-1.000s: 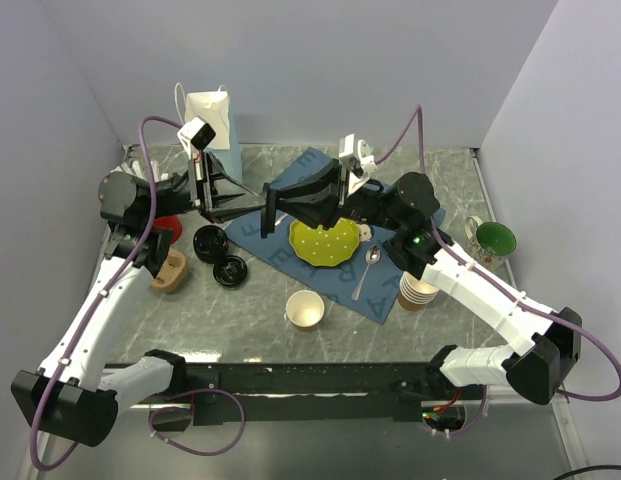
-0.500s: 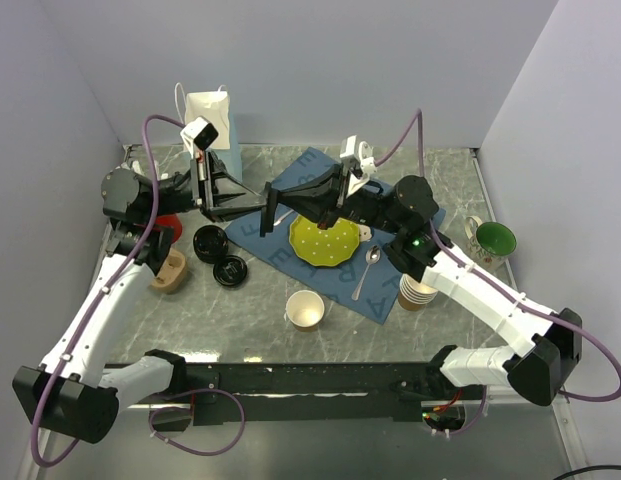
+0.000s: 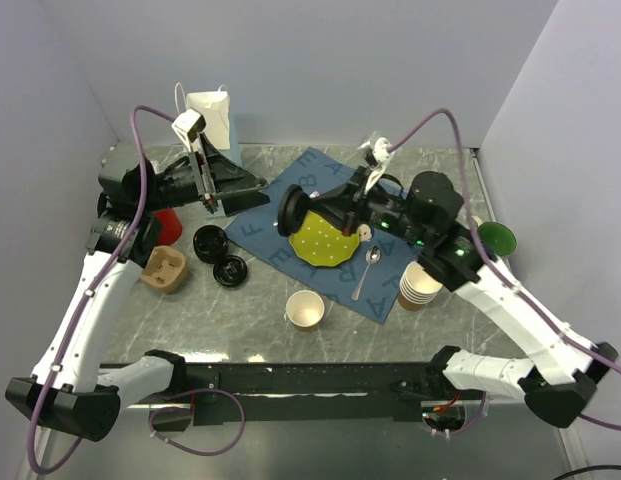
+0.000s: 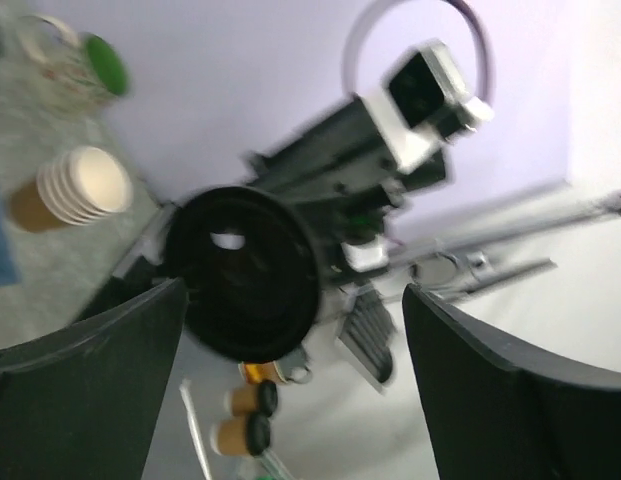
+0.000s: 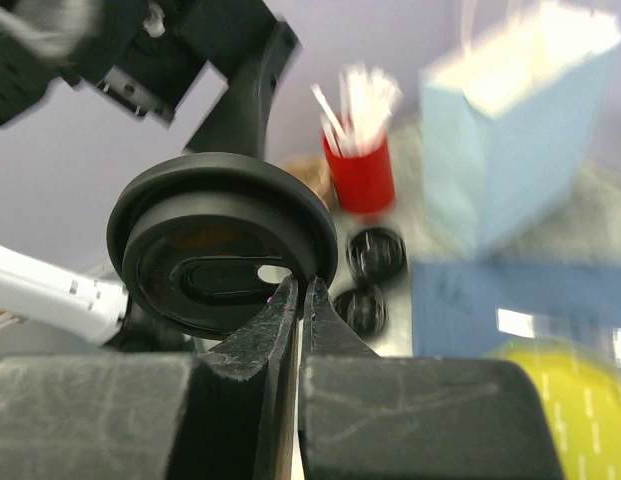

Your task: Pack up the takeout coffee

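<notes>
- We see the right gripper (image 5: 302, 290) pressed tight, its two matte black jaws pinching the thin rim of a black lid (image 5: 225, 240)
- That lid is a glossy round plastic disc with a raised outer ring and an oval sip slot, held on edge in the air over the left corner of the blue cloth (image 3: 275, 250)
- The left gripper (image 4: 292, 290) is spread wide, and its broad dark fingers (image 4: 80, 390) flank the lid's hollow underside without touching it, as far as we can tell
- The takeout cup (image 3: 306, 310) stands upright on the table (image 3: 190, 320), just off the cloth's near edge: tan paper wall, rolled rim, pale inside, mouth uncovered, and neither gripper is near it
- The tabletop is a shiny grey-green slab with stone-like veining
- On the cloth lies a round yellow plate (image 3: 325, 243) with a dotted surface, and a metal spoon (image 3: 368, 268) lies just to its right
- A stack of tan paper cups (image 3: 418, 287) stands at the cloth's right edge, with a green-lined mug (image 3: 493, 240) further right
- Two more black lids (image 3: 210, 241) lie flat left of the cloth, close together, beside a brown moulded pulp carrier (image 3: 165, 270)
- At the back left stand a red tub of white sticks (image 5: 362, 170) and a pale blue paper bag (image 3: 212, 118) with handles; both are blurred in the wrist view
</notes>
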`<action>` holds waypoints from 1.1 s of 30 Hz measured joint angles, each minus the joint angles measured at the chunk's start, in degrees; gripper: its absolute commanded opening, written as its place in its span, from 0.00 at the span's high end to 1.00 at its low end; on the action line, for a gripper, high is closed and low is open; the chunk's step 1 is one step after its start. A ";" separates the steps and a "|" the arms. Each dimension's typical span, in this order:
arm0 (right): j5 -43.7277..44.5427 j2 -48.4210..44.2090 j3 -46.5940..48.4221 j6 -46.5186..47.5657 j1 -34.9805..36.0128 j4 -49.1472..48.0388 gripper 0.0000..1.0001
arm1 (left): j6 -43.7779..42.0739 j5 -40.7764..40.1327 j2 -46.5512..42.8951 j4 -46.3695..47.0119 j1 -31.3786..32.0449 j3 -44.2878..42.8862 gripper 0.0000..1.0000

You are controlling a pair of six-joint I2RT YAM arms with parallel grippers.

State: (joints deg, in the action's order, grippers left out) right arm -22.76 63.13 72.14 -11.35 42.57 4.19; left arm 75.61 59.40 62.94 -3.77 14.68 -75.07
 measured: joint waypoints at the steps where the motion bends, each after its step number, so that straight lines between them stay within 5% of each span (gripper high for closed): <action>1: 1.07 -0.76 1.03 -0.31 -0.02 3.69 1.00 | -2.25 -1.33 0.13 -2.51 -0.59 -0.20 0.01; 10: 11.02 -2.67 9.94 -6.64 0.33 41.40 1.00 | -21.09 -22.25 4.00 -27.17 -8.24 -0.46 0.01; 17: 21.64 7.69 12.83 -14.25 6.75 63.39 1.00 | -27.93 -47.28 2.75 -40.50 -8.61 2.38 0.01; 33: 29.24 32.61 25.07 -22.38 13.03 71.52 1.00 | -30.03 -60.43 -1.22 -43.41 -8.61 13.14 0.02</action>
State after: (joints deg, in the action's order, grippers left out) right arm 6.48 95.74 97.21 -33.74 55.59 75.70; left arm 45.58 -1.04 61.71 -47.18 6.07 -61.93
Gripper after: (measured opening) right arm 0.020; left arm 0.988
